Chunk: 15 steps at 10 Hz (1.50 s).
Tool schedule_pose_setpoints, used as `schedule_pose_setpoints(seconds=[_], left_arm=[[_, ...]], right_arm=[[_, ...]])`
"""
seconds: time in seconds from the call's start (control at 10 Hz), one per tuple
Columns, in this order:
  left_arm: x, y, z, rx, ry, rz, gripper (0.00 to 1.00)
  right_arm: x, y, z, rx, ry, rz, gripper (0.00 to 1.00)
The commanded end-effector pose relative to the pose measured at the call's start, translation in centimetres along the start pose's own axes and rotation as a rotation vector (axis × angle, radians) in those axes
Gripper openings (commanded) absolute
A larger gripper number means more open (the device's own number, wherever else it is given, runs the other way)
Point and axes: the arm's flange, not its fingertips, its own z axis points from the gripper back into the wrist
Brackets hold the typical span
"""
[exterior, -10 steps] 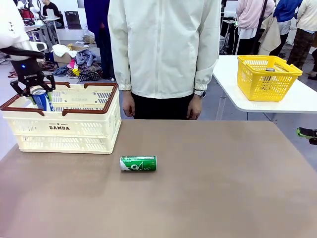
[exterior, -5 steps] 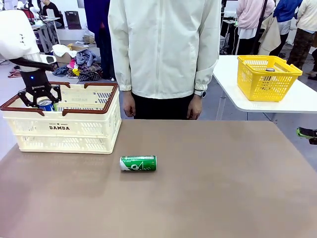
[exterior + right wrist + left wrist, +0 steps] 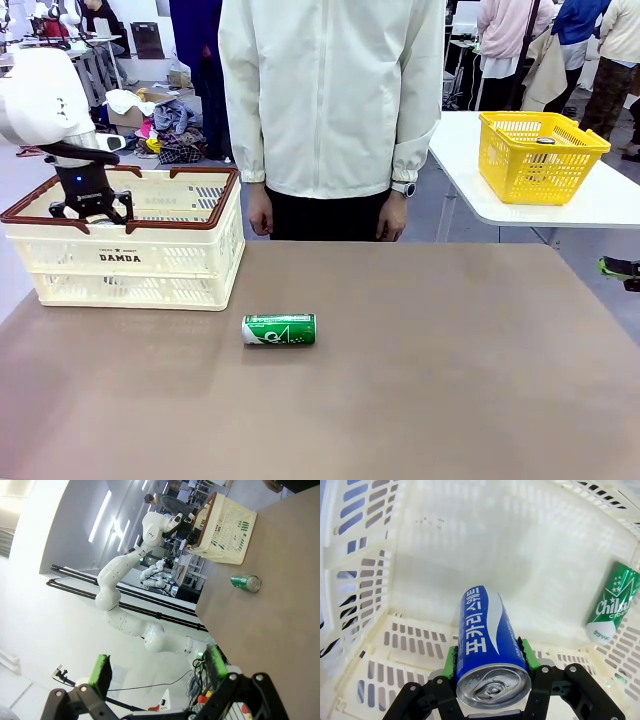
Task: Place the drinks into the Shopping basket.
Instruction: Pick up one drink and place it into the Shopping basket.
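The left claw [image 3: 490, 656] is clamping a blue-and-white can [image 3: 485, 630] across its body just below the silver top, with the green pads [image 3: 451, 659] pressing on opposite curved sides. It is holding the can down inside the Shopping basket [image 3: 130, 258]; whether the can's far end is touching the basket floor I cannot tell. A green can [image 3: 614, 602] is lying inside the basket against a side wall. A second green can [image 3: 279, 329] is lying on its side on the desk [image 3: 450, 400], just in front of the basket's near right corner. The right claw [image 3: 157, 672] is waiting well away from the basket, jaws wide apart and empty.

These cans are probably stiff but thin-walled, so a hard squeeze is risking a dent. Being smooth and round, the one on the desk is likely to roll. It is best taken across its middle, pads on the curved sides.
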Motion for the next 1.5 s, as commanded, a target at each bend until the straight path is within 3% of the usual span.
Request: schedule_pose_setpoints(seconds=[0.0, 0.1, 0.2, 0.3, 0.6, 0.8, 1.0, 1.1, 1.2, 1.4], left_arm=[[-0.2, 0.3, 0.3, 0.021, -0.024, 0.02, 0.0], [-0.2, 0.4, 0.5, 0.01, -0.024, 0.021, 0.31], [-0.2, 0.4, 0.8, 0.007, -0.028, 0.024, 0.89], [-0.2, 0.6, 1.1, 0.002, -0.033, 0.024, 1.0], [-0.9, 1.6, 3.3, -0.041, -0.09, 0.04, 1.0], [-2.7, 3.8, 8.7, -0.151, -0.166, 0.028, 1.0], [-5.7, 6.4, 16.2, -0.282, -0.168, 0.016, 1.0], [-7.8, 7.8, 19.7, -0.393, -0.137, -0.02, 1.0], [-9.9, 9.0, 22.0, -0.534, -0.03, -0.067, 1.0], [-13.0, 12.4, 22.4, -0.759, 0.196, -0.231, 1.0]], right_arm=[[0.3, 0.5, 0.0, 0.011, -0.01, -0.009, 1.0], [0.3, 0.5, 0.0, 0.011, -0.01, -0.009, 1.0], [0.3, 0.5, 0.0, 0.011, -0.01, -0.009, 1.0], [0.3, 0.5, 0.0, 0.011, -0.01, -0.009, 1.0], [0.3, 0.5, 0.0, 0.011, -0.01, -0.009, 1.0], [0.3, 0.5, 0.0, 0.011, -0.01, -0.009, 1.0], [0.3, 0.5, 0.0, 0.011, -0.01, -0.009, 1.0], [0.3, 0.5, 0.0, 0.011, -0.01, -0.009, 1.0], [0.3, 0.5, 0.0, 0.011, -0.01, -0.009, 1.0], [0.3, 0.5, 0.0, 0.011, -0.01, -0.009, 1.0]])
